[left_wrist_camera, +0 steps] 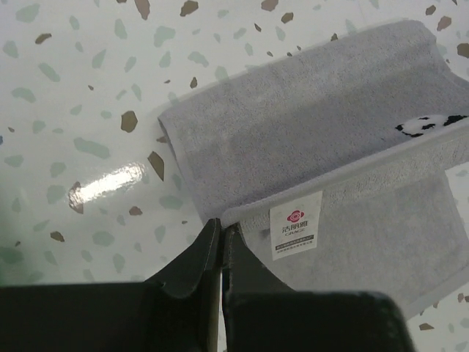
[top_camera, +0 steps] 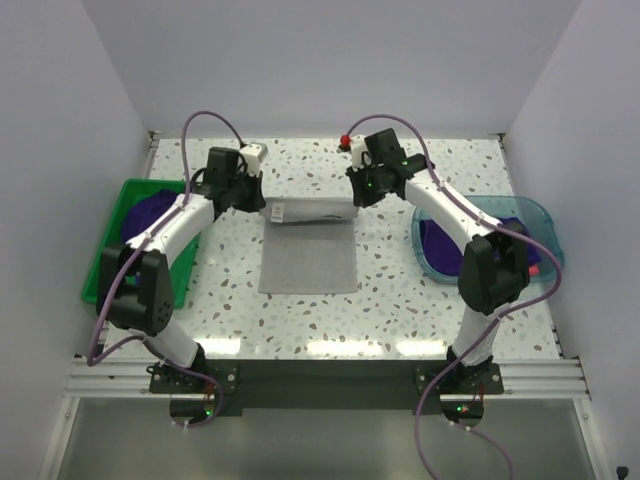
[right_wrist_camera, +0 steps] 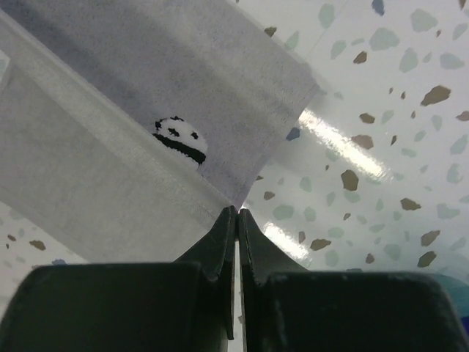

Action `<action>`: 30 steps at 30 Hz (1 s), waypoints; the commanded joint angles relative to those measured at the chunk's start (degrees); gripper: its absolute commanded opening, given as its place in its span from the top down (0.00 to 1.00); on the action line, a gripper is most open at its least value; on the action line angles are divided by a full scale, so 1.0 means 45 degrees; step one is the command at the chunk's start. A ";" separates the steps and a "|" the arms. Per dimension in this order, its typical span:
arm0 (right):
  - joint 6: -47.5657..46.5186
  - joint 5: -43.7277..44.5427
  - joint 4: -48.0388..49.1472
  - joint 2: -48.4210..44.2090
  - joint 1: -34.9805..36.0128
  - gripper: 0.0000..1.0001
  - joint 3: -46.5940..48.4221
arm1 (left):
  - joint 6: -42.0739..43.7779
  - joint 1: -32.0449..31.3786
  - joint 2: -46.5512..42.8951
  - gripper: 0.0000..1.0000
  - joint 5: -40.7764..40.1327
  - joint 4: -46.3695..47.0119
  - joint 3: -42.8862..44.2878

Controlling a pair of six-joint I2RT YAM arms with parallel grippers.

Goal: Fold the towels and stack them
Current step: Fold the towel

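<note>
A pale grey towel (top_camera: pixel 308 262) lies flat in the middle of the table, its far edge lifted and turned over. My left gripper (top_camera: pixel 263 209) is shut on the far left corner of that edge. In the left wrist view the jaws (left_wrist_camera: pixel 221 224) pinch the hem of the towel (left_wrist_camera: pixel 308 132) beside its white label (left_wrist_camera: pixel 296 224). My right gripper (top_camera: pixel 356 201) is shut on the far right corner. The right wrist view shows its jaws (right_wrist_camera: pixel 237 211) closed on the corner of the towel (right_wrist_camera: pixel 95 169). Dark purple towels sit in the bin (top_camera: pixel 152 212) and in the tray (top_camera: pixel 450 243).
A green bin (top_camera: pixel 112 232) stands at the left edge of the table, under the left arm. A translucent teal tray (top_camera: pixel 540 216) stands at the right, with a bit of pink (top_camera: pixel 535 268) at its near side. White walls close in the back and sides.
</note>
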 commanded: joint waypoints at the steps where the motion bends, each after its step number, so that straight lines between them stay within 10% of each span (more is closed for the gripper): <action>1: 0.0756 0.0345 -0.1198 -0.0815 -0.0119 1.00 -0.0570 | -0.0581 0.0275 -0.0589 1.00 -0.0604 -0.0961 -0.0573; 30: 0.2554 -0.0065 -0.1960 -0.2280 0.0486 1.00 -0.3012 | -0.1636 0.0041 -0.2133 1.00 0.0237 -0.2543 -0.2840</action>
